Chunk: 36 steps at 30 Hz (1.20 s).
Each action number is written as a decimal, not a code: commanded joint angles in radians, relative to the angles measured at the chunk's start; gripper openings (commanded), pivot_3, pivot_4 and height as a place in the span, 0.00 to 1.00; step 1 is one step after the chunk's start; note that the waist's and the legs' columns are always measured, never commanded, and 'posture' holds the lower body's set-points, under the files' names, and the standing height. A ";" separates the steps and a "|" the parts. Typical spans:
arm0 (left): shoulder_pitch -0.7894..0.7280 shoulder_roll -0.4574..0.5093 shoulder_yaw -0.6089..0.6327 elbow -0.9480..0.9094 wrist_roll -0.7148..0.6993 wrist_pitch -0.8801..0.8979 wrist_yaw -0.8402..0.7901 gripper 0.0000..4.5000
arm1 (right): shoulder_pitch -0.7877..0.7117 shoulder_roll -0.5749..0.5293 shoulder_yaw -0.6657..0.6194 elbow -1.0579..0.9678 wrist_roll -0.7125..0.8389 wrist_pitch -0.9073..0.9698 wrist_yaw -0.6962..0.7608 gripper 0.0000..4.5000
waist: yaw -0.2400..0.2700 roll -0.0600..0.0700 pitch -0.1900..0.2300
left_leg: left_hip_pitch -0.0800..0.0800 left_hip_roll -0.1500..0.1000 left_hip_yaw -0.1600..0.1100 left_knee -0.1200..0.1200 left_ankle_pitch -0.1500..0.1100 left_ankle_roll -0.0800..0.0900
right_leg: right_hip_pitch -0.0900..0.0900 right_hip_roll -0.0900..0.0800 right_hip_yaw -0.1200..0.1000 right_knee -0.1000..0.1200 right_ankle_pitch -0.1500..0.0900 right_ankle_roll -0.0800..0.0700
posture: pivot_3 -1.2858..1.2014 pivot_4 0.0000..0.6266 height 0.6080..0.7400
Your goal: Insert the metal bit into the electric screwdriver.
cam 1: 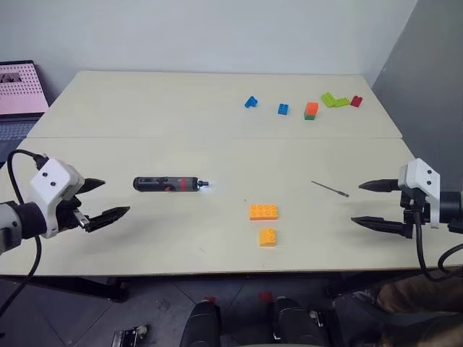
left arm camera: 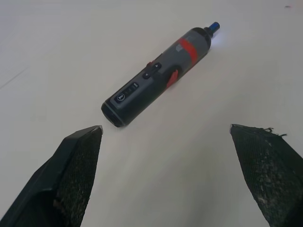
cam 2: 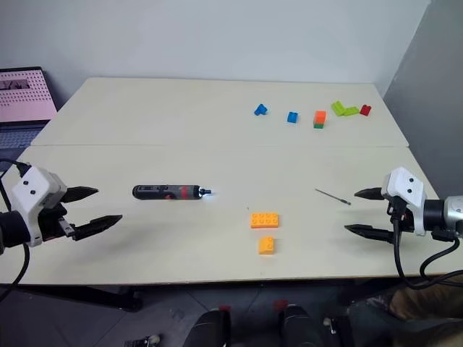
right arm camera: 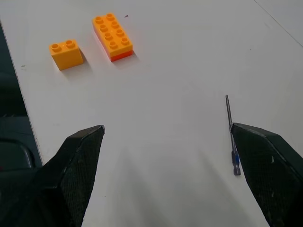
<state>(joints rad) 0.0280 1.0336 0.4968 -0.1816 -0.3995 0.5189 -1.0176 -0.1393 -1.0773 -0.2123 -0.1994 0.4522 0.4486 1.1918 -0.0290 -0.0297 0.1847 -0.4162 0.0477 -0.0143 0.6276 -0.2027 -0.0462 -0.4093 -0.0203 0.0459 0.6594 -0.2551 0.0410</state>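
One electric screwdriver [cam 1: 171, 185], one metal bit [cam 1: 330, 189], two orange bricks [cam 1: 263, 212], both grippers [cam 1: 99, 200] [cam 1: 376, 204] spread apart, empty.

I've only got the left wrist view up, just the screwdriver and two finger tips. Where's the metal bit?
Observer: The metal bit lies flat on the table, off toward the robot's right, apart from the electric screwdriver.
Operator: Is the right end effector holding it?
Observer: No. The right end effector is open beside the bit, which rests on the table untouched.
Operator: Anything between the screwdriver and the bit?
Observer: Two orange bricks sit on the near side of that gap, not on the straight line between them.
Operator: And my left end effector?
Observer: The left end effector is open, just behind the screwdriver's butt end, not touching it.
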 commanded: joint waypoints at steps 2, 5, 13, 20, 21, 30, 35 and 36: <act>-0.016 0.000 0.005 -0.007 -0.011 -0.016 -0.002 1.00 | -0.007 -0.005 -0.023 -0.022 0.002 -0.009 -0.003 0.99 | 0.000 0.000 0.000 | 0.000 0.000 0.000 0.000 0.000 0.000 | 0.000 0.000 0.000 0.000 0.000 0.000 | 0.52 0.24 1.00; -0.016 0.000 0.004 -0.007 -0.004 -0.020 0.006 1.00 | -0.006 -0.005 -0.023 -0.022 0.001 -0.011 -0.003 0.99 | 0.000 0.000 0.000 | 0.000 0.000 0.000 0.000 0.000 0.000 | 0.000 0.000 0.000 0.000 0.000 0.000 | 0.52 0.24 1.00; -0.017 -0.013 0.004 -0.015 -0.007 -0.045 0.002 1.00 | -0.014 -0.005 -0.016 -0.014 -0.005 -0.019 0.000 0.99 | 0.000 0.000 0.000 | 0.000 0.000 0.000 0.000 0.000 0.000 | 0.000 0.000 0.000 0.000 0.000 0.000 | 0.52 0.24 1.00; 0.015 0.038 -0.033 0.002 0.043 -0.082 -0.041 1.00 | -0.055 0.001 0.015 0.013 -0.020 -0.034 0.000 0.99 | -0.001 0.000 0.000 | 0.000 0.000 0.000 0.000 0.000 0.000 | 0.000 0.000 0.000 0.001 0.000 0.000 | 0.52 0.24 1.00; 0.026 0.042 -0.040 -0.003 0.054 -0.098 -0.048 1.00 | -0.061 0.001 0.019 0.014 -0.021 -0.035 0.000 0.99 | -0.001 0.000 0.000 | 0.000 0.000 0.000 0.000 0.000 0.000 | 0.000 0.000 0.000 0.001 0.000 0.000 | 0.52 0.24 1.00; -0.050 -0.064 -0.179 -0.284 -0.118 -0.013 -0.036 1.00 | -0.268 0.102 0.237 0.043 -0.100 -0.037 0.008 0.99 | -0.001 0.000 0.000 | 0.000 0.000 0.000 0.001 0.000 0.000 | 0.000 0.000 0.001 0.002 0.000 0.000 | 0.52 0.24 1.00; -0.067 -0.076 -0.257 -0.335 -0.133 0.004 -0.040 1.00 | -0.405 0.220 0.405 0.124 -0.210 -0.076 0.013 0.99 | -0.006 0.000 0.000 | 0.001 0.000 0.000 0.001 0.000 0.000 | 0.000 0.002 0.001 0.004 0.000 0.000 | 0.52 0.24 1.00; -0.068 -0.079 -0.272 -0.338 -0.132 0.002 -0.041 1.00 | -0.432 0.248 0.436 0.148 -0.228 -0.088 0.020 0.99 | -0.007 0.000 0.000 | 0.001 0.000 0.000 0.001 0.000 0.000 | 0.000 0.002 0.001 0.004 0.001 0.001 | 0.52 0.24 1.00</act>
<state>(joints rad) -0.0334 0.9559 0.2390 -0.4892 -0.5239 0.5231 -1.0577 -0.5242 -0.8526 0.1878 -0.0722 0.2616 0.3994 1.1990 -0.0356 -0.0294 0.1849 -0.4152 0.0479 -0.0144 0.6285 -0.2025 -0.0460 -0.4097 -0.0180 0.0470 0.6634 -0.2545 0.0416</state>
